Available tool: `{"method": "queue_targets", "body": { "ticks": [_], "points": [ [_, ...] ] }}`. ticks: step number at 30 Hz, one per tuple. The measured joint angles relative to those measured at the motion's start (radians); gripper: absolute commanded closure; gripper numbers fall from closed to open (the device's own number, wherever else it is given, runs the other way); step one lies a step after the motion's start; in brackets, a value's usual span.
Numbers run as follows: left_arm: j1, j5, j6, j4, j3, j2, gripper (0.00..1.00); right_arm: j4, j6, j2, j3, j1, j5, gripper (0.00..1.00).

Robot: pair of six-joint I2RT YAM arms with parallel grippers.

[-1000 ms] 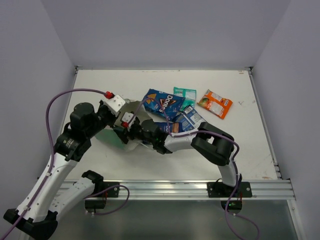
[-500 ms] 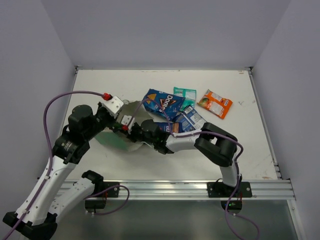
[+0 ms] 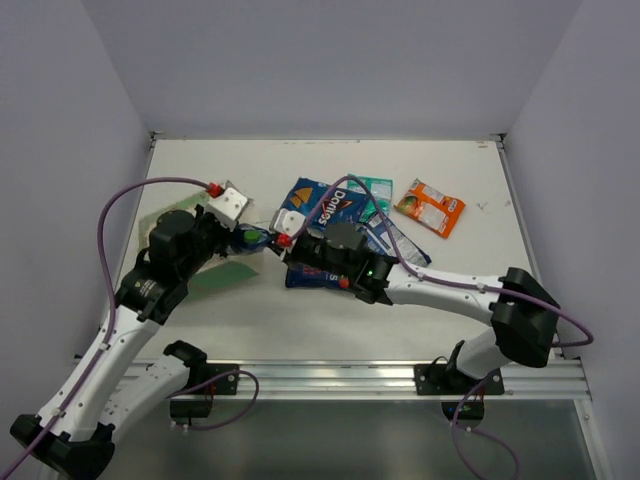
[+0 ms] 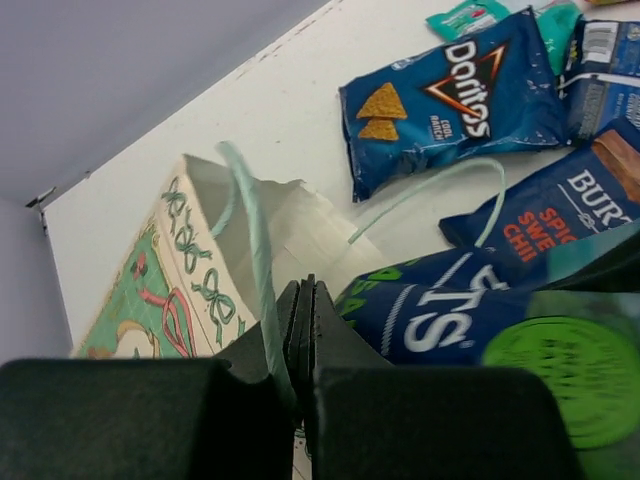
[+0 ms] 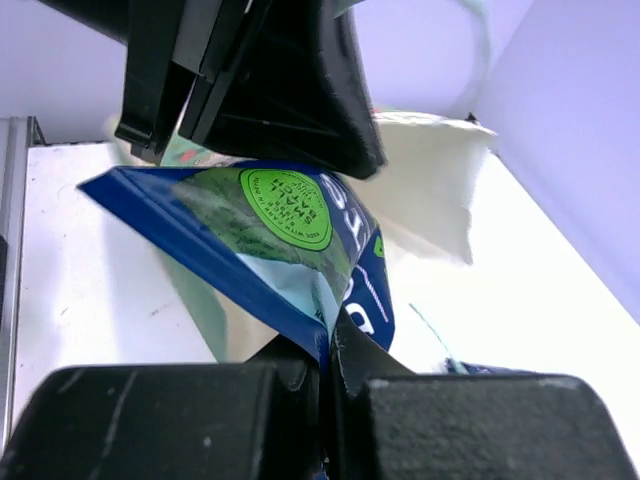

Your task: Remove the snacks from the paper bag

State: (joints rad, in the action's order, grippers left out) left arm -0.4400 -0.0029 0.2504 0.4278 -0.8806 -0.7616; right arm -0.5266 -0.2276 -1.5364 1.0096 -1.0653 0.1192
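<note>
The blue foil packet with a round green sticker [image 5: 290, 240] is pinched tight in my right gripper [image 5: 325, 350], at the mouth of the mint-green patterned paper bag [image 4: 170, 290]. My left gripper [image 4: 305, 300] is clamped on the bag's rim. The bag lies on the white table [image 3: 400, 170], with pale grey walls [image 3: 330, 60] around.

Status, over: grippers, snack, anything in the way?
Left gripper shut on paper bag edge. Right gripper shut on blue packet. Left gripper close over packet, crowding the pull.
</note>
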Motion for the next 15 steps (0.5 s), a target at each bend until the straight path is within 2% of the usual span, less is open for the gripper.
{"method": "queue_targets", "body": {
  "ticks": [7,15],
  "points": [
    [0.002,-0.132,-0.013,-0.015,-0.002,-0.054,1.00,0.226,0.005,0.253,-0.004,0.114,-0.032,1.00],
    [0.005,-0.212,-0.039,-0.020,-0.034,-0.101,1.00,0.435,0.131,0.558,-0.022,0.406,-0.232,1.00]
  ]
}}
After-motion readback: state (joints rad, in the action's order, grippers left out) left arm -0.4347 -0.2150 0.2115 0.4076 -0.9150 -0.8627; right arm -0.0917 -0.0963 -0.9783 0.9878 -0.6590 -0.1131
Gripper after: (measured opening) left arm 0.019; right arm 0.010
